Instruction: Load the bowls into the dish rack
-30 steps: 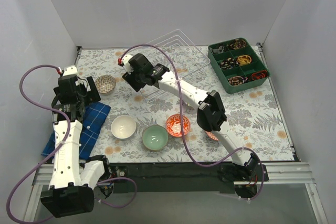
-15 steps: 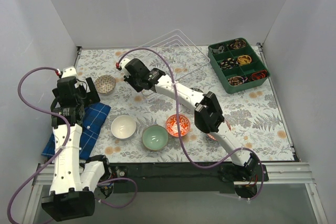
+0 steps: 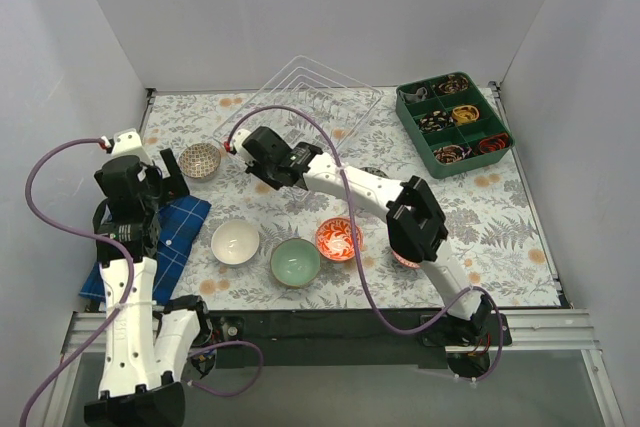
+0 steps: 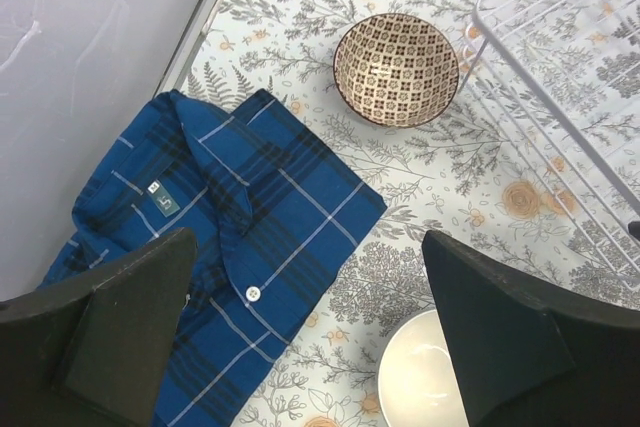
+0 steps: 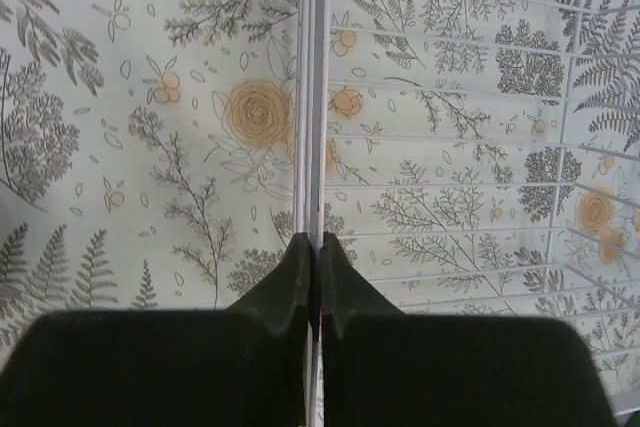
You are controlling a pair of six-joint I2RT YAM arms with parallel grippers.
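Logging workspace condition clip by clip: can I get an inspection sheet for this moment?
Surface: floral-print table cover, lying flat.
Job's things: dish rack at the far centre, no bowls seen in it; dark patterned bowl, white bowl, mint bowl and orange-red bowl on the cover; reddish bowl partly hidden under the right arm.
Clutter: blue plaid shirt; green tray of small items.
Grippers: left gripper open above the shirt's edge; right gripper, fingers shut on the dish rack's rim wire.
Cables: purple cables loop off both arms.
Surroundings: plain white walls.
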